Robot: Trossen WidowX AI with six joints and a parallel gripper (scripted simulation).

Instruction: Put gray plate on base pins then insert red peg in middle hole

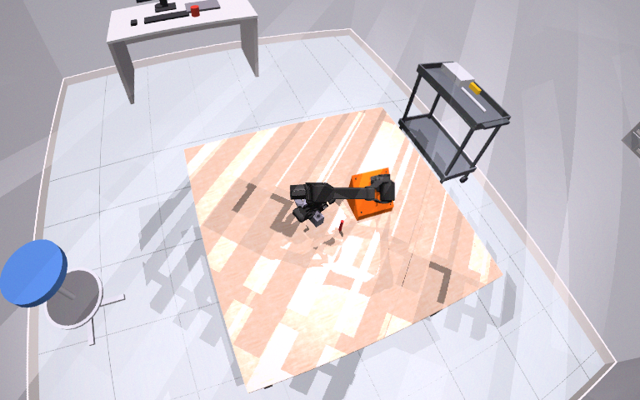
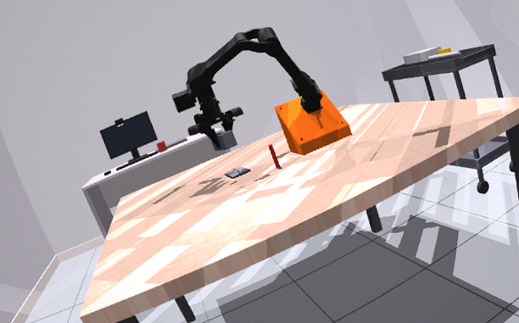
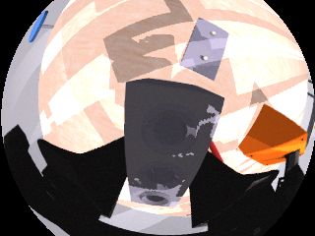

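My gripper (image 1: 315, 216) (image 2: 223, 136) (image 3: 163, 140) is shut on the gray plate (image 1: 318, 218) (image 2: 227, 141) (image 3: 148, 100), a thick dark block with round holes, and holds it well above the table. The base (image 1: 299, 202) (image 2: 234, 173) (image 3: 194, 53), a flat light-gray slab, lies on the table; its two pins show bare in the wrist view, beyond the plate and to its right. In the top view the arm hides most of the base. The red peg (image 1: 340, 226) (image 2: 274, 156) (image 3: 215, 150) stands upright on the table, partly hidden behind the plate and a finger in the wrist view.
The orange wedge-shaped robot mount (image 1: 370, 209) (image 2: 318, 126) (image 3: 270, 134) stands near the peg. The wooden table (image 1: 278, 302) (image 2: 178, 255) carries strong stripes of light and shadow. A desk (image 1: 222, 19), a cart (image 1: 438, 92) and a blue stool (image 1: 33, 273) stand around it.
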